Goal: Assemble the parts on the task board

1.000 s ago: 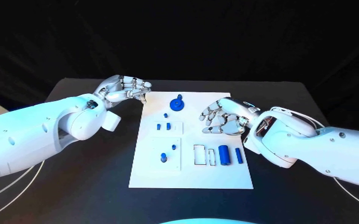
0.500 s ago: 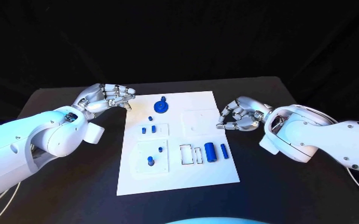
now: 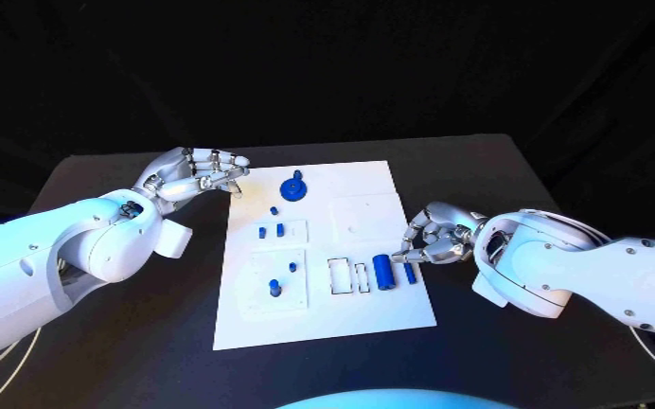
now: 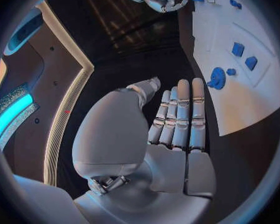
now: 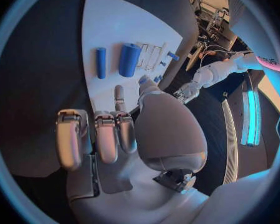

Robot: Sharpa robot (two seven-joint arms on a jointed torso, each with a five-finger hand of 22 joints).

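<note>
Slim blue part just beside right fingers

You are looking at a dim scene where the white task board is catching cool overhead light against a black backdrop. Both wrist views are bending straight edges into curves inside dark circular frames, and cyan strip lights are glaring at their rims.

One task board; one blue gear-shaped part; two blue cylinders, thick and thin; two robot hands.
</note>
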